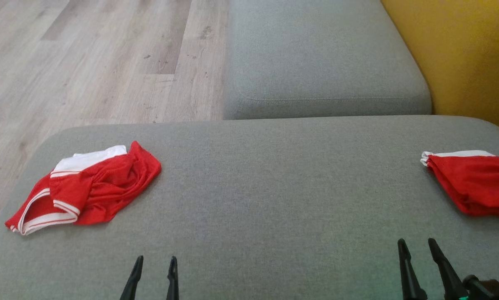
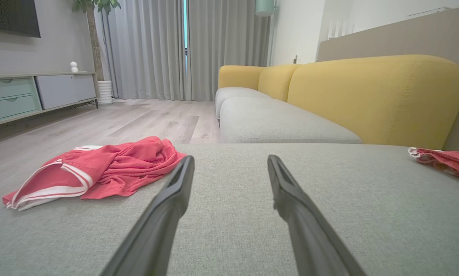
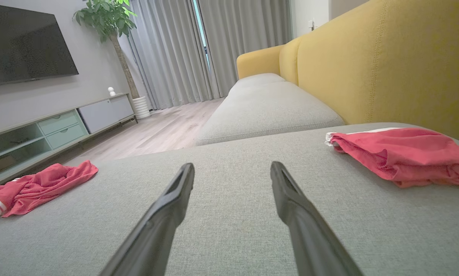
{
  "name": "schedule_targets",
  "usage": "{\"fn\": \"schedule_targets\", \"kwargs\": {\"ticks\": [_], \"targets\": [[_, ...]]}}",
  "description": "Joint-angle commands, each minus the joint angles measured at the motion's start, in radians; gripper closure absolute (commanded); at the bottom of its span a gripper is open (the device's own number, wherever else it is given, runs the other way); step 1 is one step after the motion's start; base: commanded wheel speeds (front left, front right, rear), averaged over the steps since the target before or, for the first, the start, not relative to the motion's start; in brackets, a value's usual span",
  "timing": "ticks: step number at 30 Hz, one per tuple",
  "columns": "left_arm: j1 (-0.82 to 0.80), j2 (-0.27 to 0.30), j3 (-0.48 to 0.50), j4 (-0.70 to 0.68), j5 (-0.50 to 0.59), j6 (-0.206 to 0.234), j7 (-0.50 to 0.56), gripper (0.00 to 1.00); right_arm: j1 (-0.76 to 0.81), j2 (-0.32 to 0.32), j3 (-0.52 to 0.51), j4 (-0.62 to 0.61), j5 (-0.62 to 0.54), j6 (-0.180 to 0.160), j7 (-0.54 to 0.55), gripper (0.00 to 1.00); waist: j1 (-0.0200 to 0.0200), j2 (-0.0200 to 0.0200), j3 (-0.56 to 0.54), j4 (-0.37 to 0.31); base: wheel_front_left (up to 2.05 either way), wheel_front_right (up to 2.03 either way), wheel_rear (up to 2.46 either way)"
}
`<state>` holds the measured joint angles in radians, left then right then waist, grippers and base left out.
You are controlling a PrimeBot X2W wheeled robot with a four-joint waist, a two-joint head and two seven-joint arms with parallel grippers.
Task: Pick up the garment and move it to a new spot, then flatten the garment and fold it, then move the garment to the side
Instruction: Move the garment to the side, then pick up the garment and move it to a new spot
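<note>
A crumpled red garment with white trim [image 1: 92, 187] lies at the left of the grey cushion [image 1: 274, 187]; the left wrist view has this garment [image 2: 99, 172] ahead and to the left, and the right wrist view has it [image 3: 38, 188] at far left. A second red garment with a white band [image 1: 472, 183] lies at the cushion's right edge, folded over; it shows as a garment [image 3: 402, 157] at right. My left gripper [image 1: 155, 261] is open and empty near the front edge, below and right of the crumpled garment. My right gripper [image 1: 416, 246] is open and empty, below the right-hand garment.
Beyond the cushion lies another grey sofa seat [image 1: 320, 62] with a yellow backrest [image 1: 470, 54] at the right. Wooden floor [image 1: 91, 62] runs off the cushion's left and far-left side. A TV cabinet [image 3: 41, 134] and a potted plant [image 3: 110, 23] stand across the room.
</note>
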<state>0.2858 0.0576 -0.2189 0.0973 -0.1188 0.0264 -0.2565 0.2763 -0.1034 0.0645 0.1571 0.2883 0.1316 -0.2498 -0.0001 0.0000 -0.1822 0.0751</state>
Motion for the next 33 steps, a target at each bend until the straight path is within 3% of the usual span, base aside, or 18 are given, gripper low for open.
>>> {"fn": "schedule_targets", "kwargs": {"ticks": [1,22,27,33], "targets": [[-0.043,-0.005,0.046,-0.028,0.006,-0.004,-0.005,0.0,-0.04,-0.009,0.017,-0.039,-0.014,-0.001,-0.012,0.0,0.0001,0.0,-0.001,-0.002,0.0,0.0,0.0],[-0.047,-0.007,0.061,-0.009,0.006,-0.007,-0.005,0.0,-0.02,-0.017,0.034,-0.04,-0.03,-0.001,-0.012,0.0,0.0001,0.0,0.005,0.009,0.0,0.0,0.0],[-0.061,-0.007,0.063,-0.007,0.011,-0.004,-0.005,0.0,-0.017,-0.009,0.057,-0.039,-0.039,-0.001,-0.012,0.0,0.0001,0.0,0.016,0.067,0.0,0.0,0.0],[-0.065,-0.007,0.084,-0.008,0.025,-0.006,-0.005,0.0,-0.02,0.015,0.088,-0.039,-0.044,-0.001,-0.012,0.0,0.0001,0.0,0.028,0.187,0.0,0.0,0.0]]}}
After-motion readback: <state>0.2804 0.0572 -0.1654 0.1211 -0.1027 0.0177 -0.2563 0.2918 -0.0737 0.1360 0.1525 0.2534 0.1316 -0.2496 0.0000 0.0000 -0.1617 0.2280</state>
